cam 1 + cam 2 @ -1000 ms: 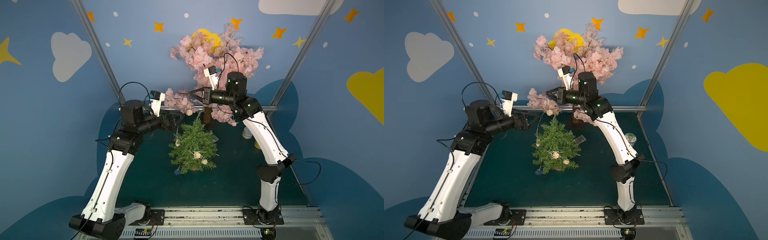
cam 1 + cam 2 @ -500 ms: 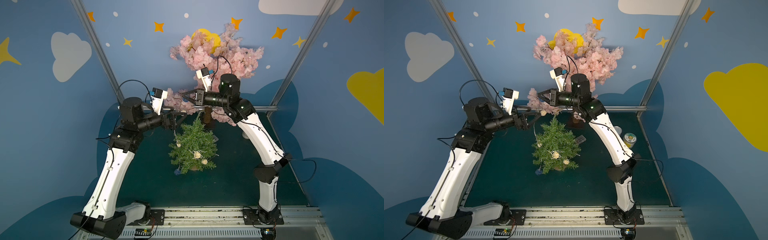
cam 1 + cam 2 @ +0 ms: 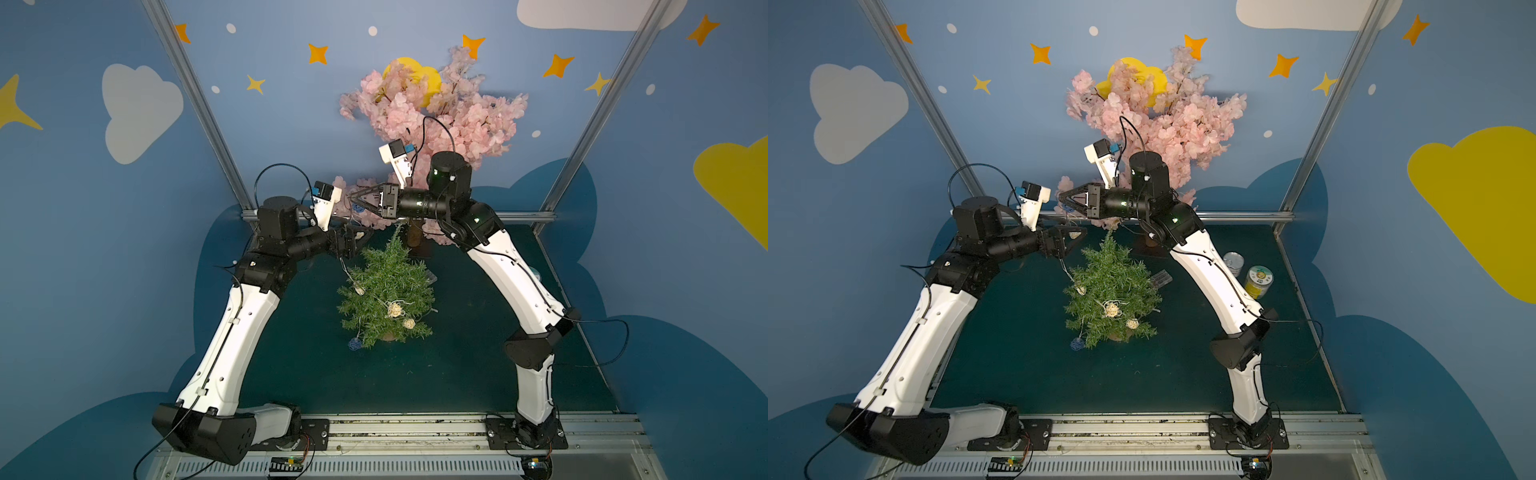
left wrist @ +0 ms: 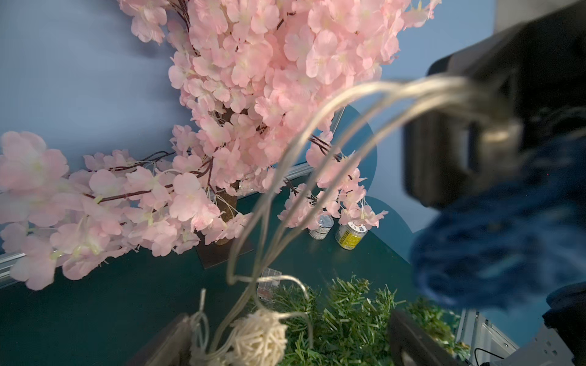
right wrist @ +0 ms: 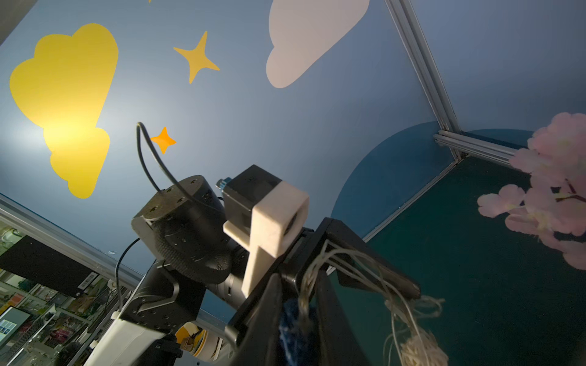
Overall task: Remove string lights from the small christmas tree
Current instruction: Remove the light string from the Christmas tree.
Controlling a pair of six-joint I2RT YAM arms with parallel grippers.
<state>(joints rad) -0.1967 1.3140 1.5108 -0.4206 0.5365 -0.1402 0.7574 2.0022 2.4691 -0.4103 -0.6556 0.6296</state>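
Right gripper [image 3: 353,199] is clamping a wire bundle of the string lights [image 3: 394,308] — the rest is draping the small christmas tree [image 3: 386,282] at mid-tabletop. Left gripper [image 3: 362,236], fingers [image 4: 412,339] wide around a cream ball [image 4: 257,339], should be closing gently before lifting.

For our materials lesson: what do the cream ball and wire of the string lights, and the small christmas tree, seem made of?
The cream ball: woven matte strands, perhaps rattan or plastic. The wire: glossy, translucent, probably plastic-coated. The small christmas tree: stiff green needles, likely plastic.
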